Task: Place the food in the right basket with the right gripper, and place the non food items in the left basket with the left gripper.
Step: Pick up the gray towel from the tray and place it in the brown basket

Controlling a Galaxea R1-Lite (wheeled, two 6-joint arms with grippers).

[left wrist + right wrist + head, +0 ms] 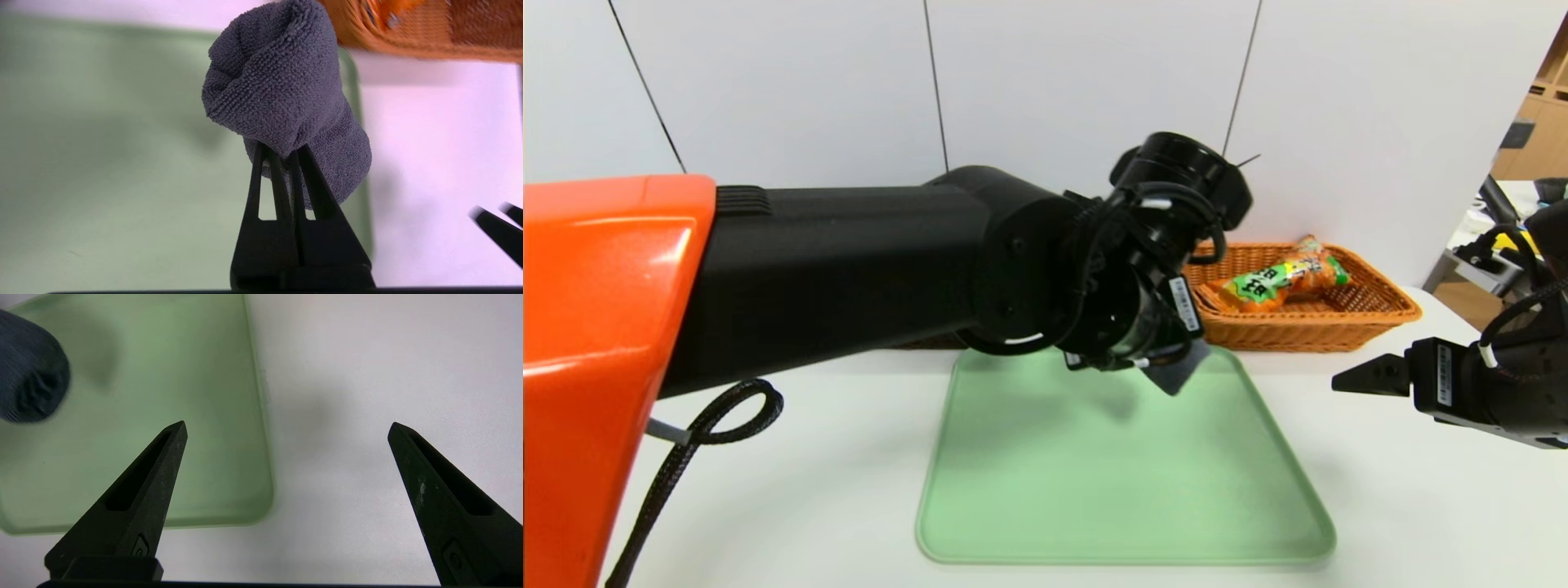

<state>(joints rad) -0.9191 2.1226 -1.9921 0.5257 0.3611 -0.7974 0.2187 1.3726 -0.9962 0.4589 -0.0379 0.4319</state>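
Grey cloth (278, 81), non-food by my read, pinched in my left gripper (292, 153), fingers clamped on it, held above the far right part of the green tray (1127, 490). Coming move turns on this: left basket (935, 343) mostly hidden behind my left arm (849, 261), only a sliver of rim showing beyond the tray, so cloth must go left and outward from here. Right basket (1307, 335) is nearer the cloth, with an orange snack pack (1278, 282) in it; wrong one for this. Cloth hangs folded, both ends drooping past the fingertips; no clear long axis. Right gripper (288, 428) parked over the table right of the tray, fingers wide apart, nothing between. Tray flat, white table around it, wall panel behind baskets. Should lift over the rim, swing left, then release.
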